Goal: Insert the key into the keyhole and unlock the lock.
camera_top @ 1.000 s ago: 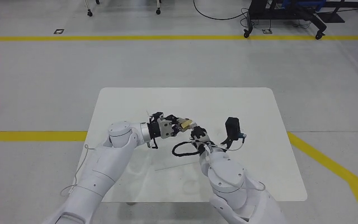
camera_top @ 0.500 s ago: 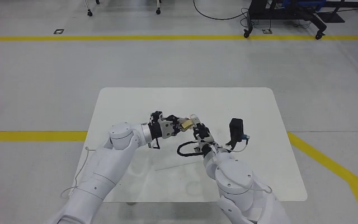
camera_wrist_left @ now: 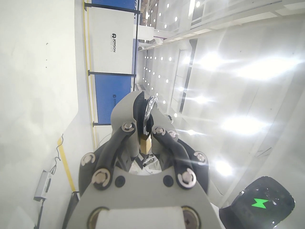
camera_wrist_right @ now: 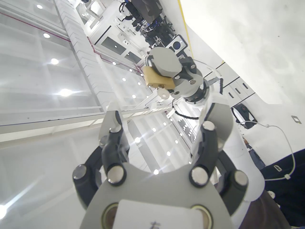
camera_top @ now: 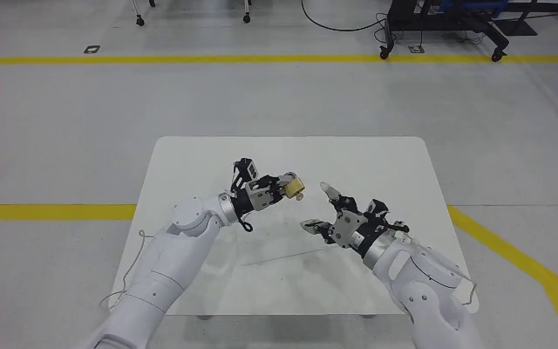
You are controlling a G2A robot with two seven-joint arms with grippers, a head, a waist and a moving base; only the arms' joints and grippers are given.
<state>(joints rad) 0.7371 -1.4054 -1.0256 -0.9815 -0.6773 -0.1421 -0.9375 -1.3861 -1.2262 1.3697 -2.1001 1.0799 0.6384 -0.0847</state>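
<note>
Above the white table (camera_top: 392,157), top view: the left gripper (camera_top: 277,188) clamps the brass padlock (camera_top: 295,185), while the right gripper (camera_top: 316,207) hangs spread wide, apart from it. Left wrist view: the shackle (camera_wrist_left: 149,107) sits pinched in that grip. Right wrist view: the key (camera_wrist_right: 163,93) juts from the keyhole. Best to close squarely on the key's head, then twist without pulling.

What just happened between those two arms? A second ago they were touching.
The right arm let go of the key, opened its jaws and drew back from the lock toward the robot's right. The left arm has barely shifted: its jaws stay shut on the lock, with the key left sticking out of it.
</note>
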